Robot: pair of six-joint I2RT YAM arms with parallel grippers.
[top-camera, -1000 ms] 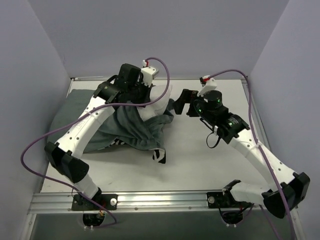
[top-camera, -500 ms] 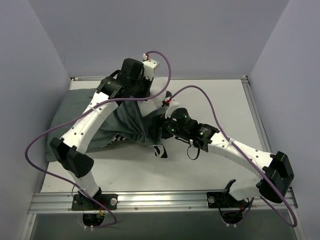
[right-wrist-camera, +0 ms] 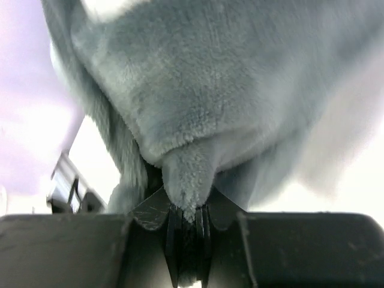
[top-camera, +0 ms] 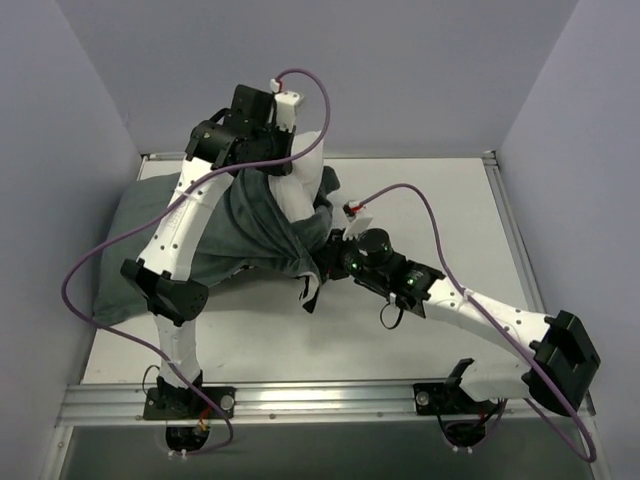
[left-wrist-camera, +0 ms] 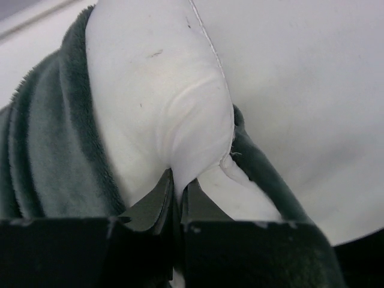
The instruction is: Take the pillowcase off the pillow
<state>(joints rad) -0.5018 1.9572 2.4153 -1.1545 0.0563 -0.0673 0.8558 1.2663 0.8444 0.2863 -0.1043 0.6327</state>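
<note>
The white pillow [top-camera: 306,186] pokes out of the dark grey-green pillowcase [top-camera: 252,232] at the back left of the table. A small zebra-striped flap [top-camera: 311,290] hangs at the cover's lower edge. My left gripper [top-camera: 272,158] is raised and shut on a pinch of the pillow [left-wrist-camera: 162,90]; its jaws [left-wrist-camera: 178,181] meet on white cloth, with the pillowcase [left-wrist-camera: 48,150] bunched round it. My right gripper [top-camera: 326,262] is held well above the table at the cover's right edge. In the right wrist view this gripper [right-wrist-camera: 187,211] is shut on a fold of the plush pillowcase [right-wrist-camera: 210,90].
Bare white table [top-camera: 440,210] lies to the right of the cloth, with purple-grey walls close on three sides. An aluminium rail [top-camera: 320,400] runs along the near edge. A purple cable [top-camera: 90,270] loops out from the left arm, another [top-camera: 430,215] over the right.
My right arm swung left from the table's middle to the pillowcase edge and shut on it. The left arm lifted the pillow corner higher and further back.
</note>
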